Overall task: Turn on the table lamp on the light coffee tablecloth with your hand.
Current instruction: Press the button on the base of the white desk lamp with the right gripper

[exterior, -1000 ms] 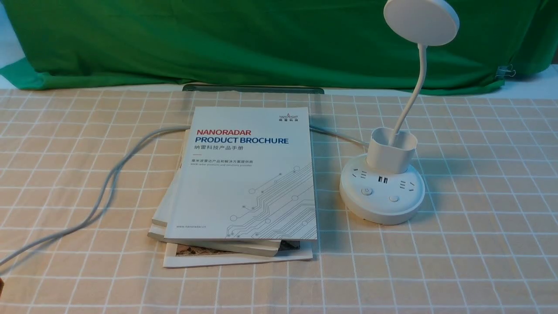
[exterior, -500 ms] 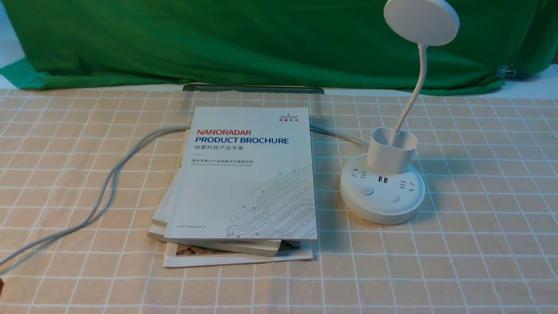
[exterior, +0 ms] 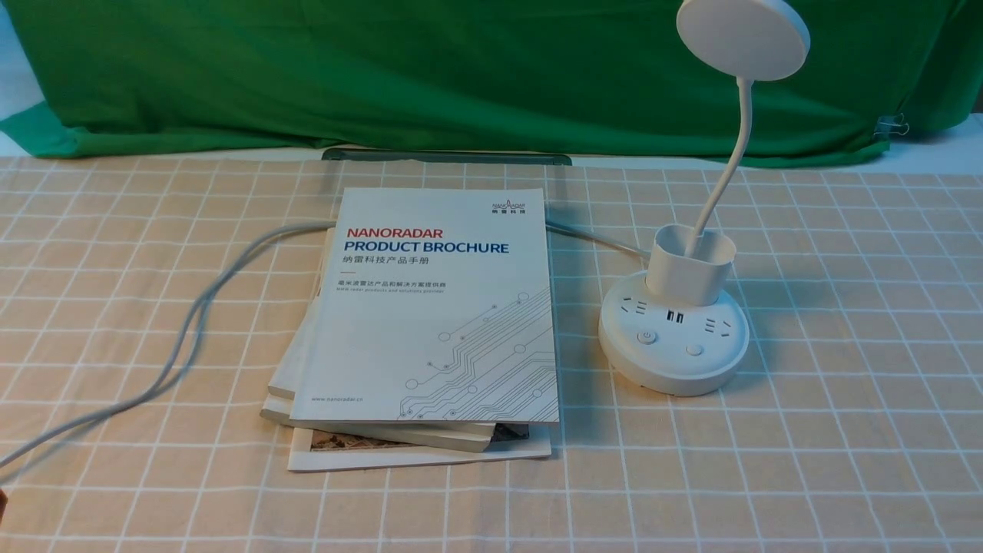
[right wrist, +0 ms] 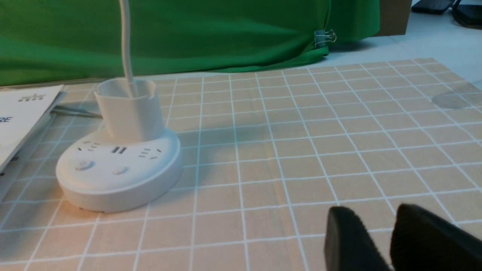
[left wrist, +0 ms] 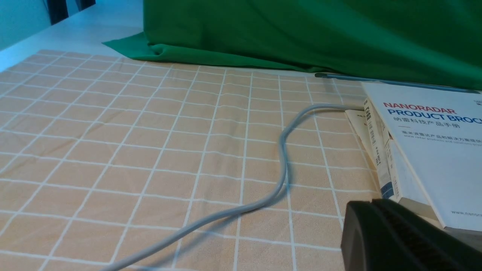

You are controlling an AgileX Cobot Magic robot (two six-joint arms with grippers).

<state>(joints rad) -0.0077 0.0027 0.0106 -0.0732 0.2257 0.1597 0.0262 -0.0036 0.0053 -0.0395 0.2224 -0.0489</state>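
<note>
The white table lamp stands at the right on the light coffee tablecloth. Its disc head is up high and unlit, and two buttons sit on the front of its puck base. It also shows in the right wrist view. My right gripper hovers low over bare cloth, apart from the lamp base, its fingers slightly apart and empty. My left gripper has its fingers pressed together, low beside the book stack. Neither gripper shows in the front view.
A stack of brochures and books lies in the middle, left of the lamp. A grey cable runs from under it to the front left. A green cloth hangs across the back, with a binder clip.
</note>
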